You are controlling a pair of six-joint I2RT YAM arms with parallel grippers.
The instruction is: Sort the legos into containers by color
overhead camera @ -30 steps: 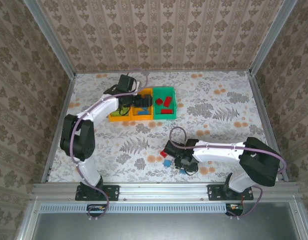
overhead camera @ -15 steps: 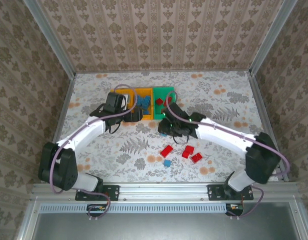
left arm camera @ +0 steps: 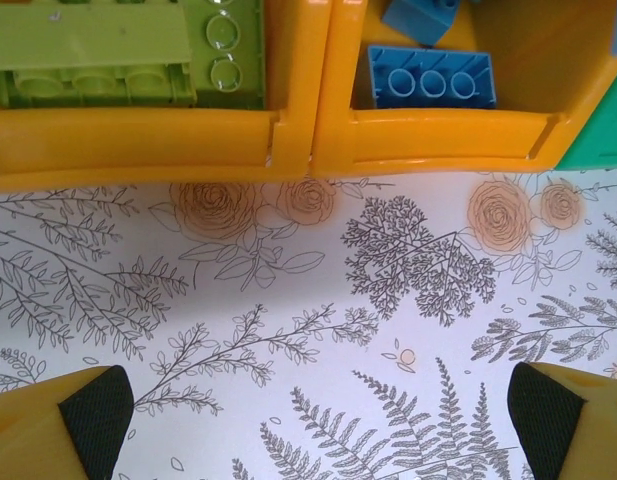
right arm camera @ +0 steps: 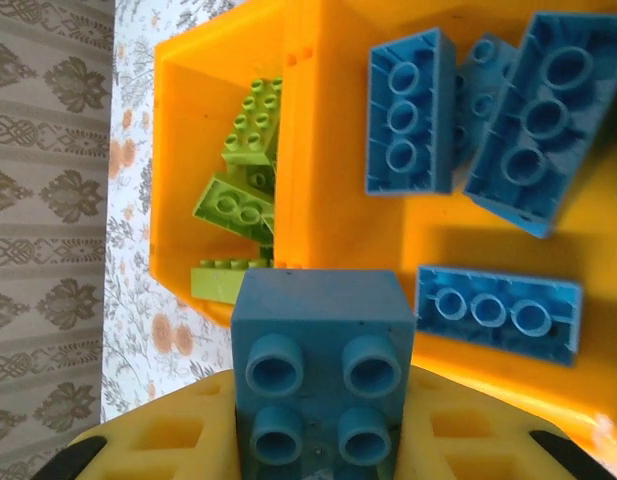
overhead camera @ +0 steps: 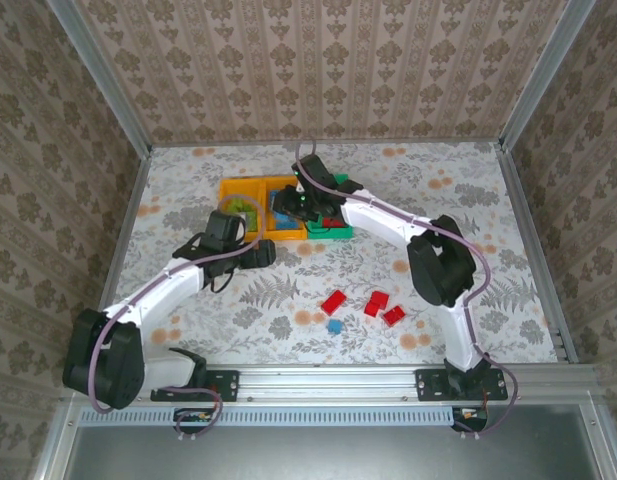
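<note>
- A small blue lego (right arm camera: 321,370) sits pinched between the yellow fingers of the right gripper (right arm camera: 321,430), studs toward the wrist camera; the jaws are closed tight on its sides.
- Gripper and lego hang over the middle orange bin (right arm camera: 438,240), which holds other blue legos (right arm camera: 408,110).
- The left orange bin (right arm camera: 188,120) just beside it holds lime green legos (right arm camera: 233,205); the green bin (overhead camera: 336,233) sits on the other side.
- The left gripper (left arm camera: 318,420) is spread fully wide and empty, over the bare bench (left arm camera: 288,300) near the orange bins' front walls.
- Three red legos (overhead camera: 333,302) and one blue lego (overhead camera: 334,326) lie loose on the bench, well apart from both grippers.
</note>
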